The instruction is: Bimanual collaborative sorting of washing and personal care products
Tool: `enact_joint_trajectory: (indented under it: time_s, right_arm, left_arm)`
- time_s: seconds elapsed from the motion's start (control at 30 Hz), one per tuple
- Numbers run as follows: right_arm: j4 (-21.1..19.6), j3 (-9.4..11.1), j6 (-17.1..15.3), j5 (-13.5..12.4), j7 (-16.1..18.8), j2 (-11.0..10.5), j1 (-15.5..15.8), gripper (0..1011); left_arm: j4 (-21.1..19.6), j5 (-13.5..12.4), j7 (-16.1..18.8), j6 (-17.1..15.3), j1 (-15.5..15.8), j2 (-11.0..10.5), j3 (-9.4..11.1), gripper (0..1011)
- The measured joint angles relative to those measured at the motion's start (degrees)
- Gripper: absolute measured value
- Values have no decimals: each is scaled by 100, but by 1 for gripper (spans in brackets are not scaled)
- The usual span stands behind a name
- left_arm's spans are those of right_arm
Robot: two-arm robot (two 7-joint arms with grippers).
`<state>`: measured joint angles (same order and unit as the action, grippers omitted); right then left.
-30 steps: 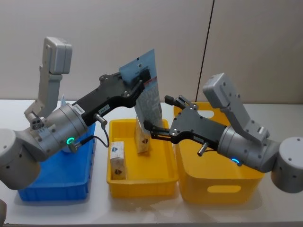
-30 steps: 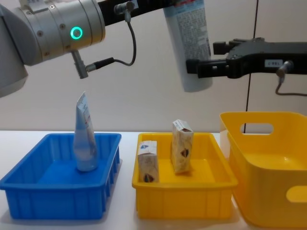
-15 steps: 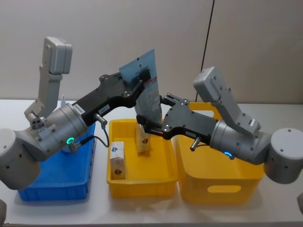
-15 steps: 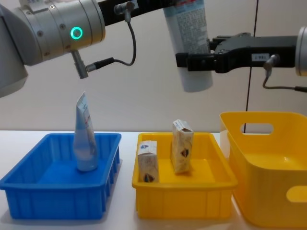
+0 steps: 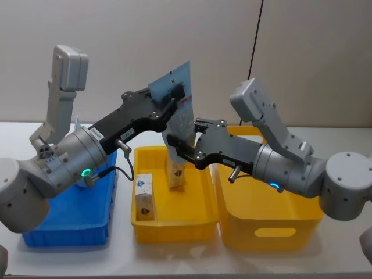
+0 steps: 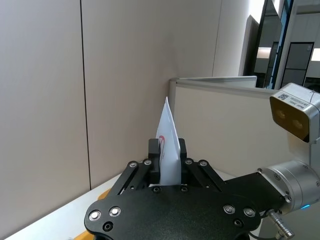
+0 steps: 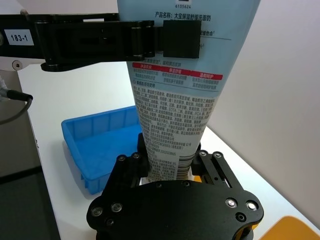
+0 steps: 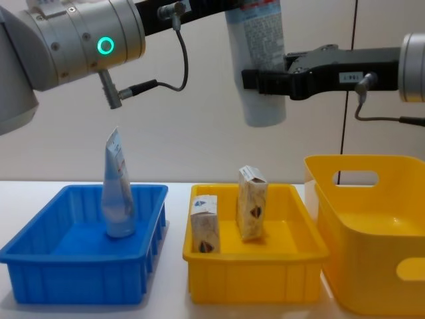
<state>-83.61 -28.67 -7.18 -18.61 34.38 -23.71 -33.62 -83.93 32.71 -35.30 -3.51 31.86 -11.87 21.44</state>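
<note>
At the left, the blue bin (image 8: 73, 282) already held the small pale-blue squeeze tube (image 8: 117, 193), standing upright near its middle. That item looked sorted.

Above and just right of it, the left gripper (image 5: 177, 94) was clamped on the flat upper end of the tall printed tube (image 8: 260, 60). The tube hung cap-down in the air, well clear of everything below and roughly over the shallow yellow tray (image 8: 255, 282).

In that tray stood the two cream cartons, one near the front left (image 8: 204, 224) and one further back (image 8: 252, 203), apart from each other. They too seemed done.

The right gripper (image 7: 169, 162) had reached in from the right and sat around the tall tube's lower part, a finger at each side. It appeared to be still closing on the tube, though whether it pressed yet was hard to judge.

At the far right, the deep yellow bin (image 8: 372, 266) showed nothing inside, as far as its interior could be seen.

By my reading, three of four products were placed and the last was mid-handover. What remained was for the left gripper to let go and for the tall tube to be put down, probably in the deep bin.
</note>
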Motion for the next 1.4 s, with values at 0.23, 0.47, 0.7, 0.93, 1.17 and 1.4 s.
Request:
enact_joint_trajectory:
  time_s: [0.23,0.47,0.7,0.93,1.17,1.4]
  right_arm:
    - [-4,-47,-21,-23,-19,-5,-30,305]
    - [-41,-73,-36,-50,-54,-27,-35,223]
    - [-100,-82,-49,-80,-119,-62,-27,182]
    - [-170,-58,-70,-106,-228,-114,19,174]
    - [-278,64,-103,-141,-411,-196,134,174]
    - [-396,237,-132,-166,-606,-279,289,174]
  left_arm:
    - [0,1,-4,0,0,1,3,320]
    - [0,1,-4,0,0,0,2,533]
    - [0,1,-3,0,0,0,1,762]
    - [0,0,-3,0,0,0,1,957]
    - [0,0,-3,0,0,0,1,1001]
    - [0,0,-3,0,0,0,1,1001]
